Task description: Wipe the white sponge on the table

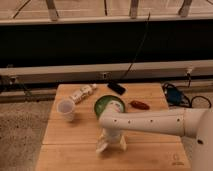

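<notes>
White sponge [103, 148]: not to be made out; the pale patch on the left is my own finger. I cannot see the sponge, so I cannot tell whether I touch it.

Gripper [111, 145]: points straight down over the front-middle planks, my two fingers [121, 143] spread apart with the tips at the wood.

Arm [150, 122]: a white tube that runs in from my fingers' right, level above the table.

Green bowl [106, 104]: just beyond my fingers, its near rim hidden behind my wrist.

Translucent cup [65, 109]: beyond and to the left, upright, well apart from my fingers.

White tube with dark markings [82, 93]: lies on its side farther back on the left.

Black flat object [116, 88]: behind the bowl, near the far edge.

Reddish-brown object [139, 105]: beyond and to the right, beside the bowl.
</notes>
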{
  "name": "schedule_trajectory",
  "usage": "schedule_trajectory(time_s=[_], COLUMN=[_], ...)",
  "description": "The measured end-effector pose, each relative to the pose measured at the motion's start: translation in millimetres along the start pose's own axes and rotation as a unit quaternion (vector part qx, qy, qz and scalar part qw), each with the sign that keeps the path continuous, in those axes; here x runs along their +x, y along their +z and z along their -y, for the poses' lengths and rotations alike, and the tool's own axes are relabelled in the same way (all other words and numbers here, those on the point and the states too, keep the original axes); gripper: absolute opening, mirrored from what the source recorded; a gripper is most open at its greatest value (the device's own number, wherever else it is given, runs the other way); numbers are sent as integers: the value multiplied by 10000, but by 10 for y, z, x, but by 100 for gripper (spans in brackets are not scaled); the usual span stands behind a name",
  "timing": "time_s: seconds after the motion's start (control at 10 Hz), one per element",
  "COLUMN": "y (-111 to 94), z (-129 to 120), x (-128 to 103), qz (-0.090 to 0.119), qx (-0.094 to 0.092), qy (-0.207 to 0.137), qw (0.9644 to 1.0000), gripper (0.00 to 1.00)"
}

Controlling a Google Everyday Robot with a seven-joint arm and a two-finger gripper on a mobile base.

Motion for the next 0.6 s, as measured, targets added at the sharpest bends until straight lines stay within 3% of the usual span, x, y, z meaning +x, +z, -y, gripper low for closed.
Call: schedule_trajectory(time_s=[0.6], y=[-3], z=[17], x=[23], qz=[-12], qx=[-2], qy=[-18], qw=[10000], gripper=[80])
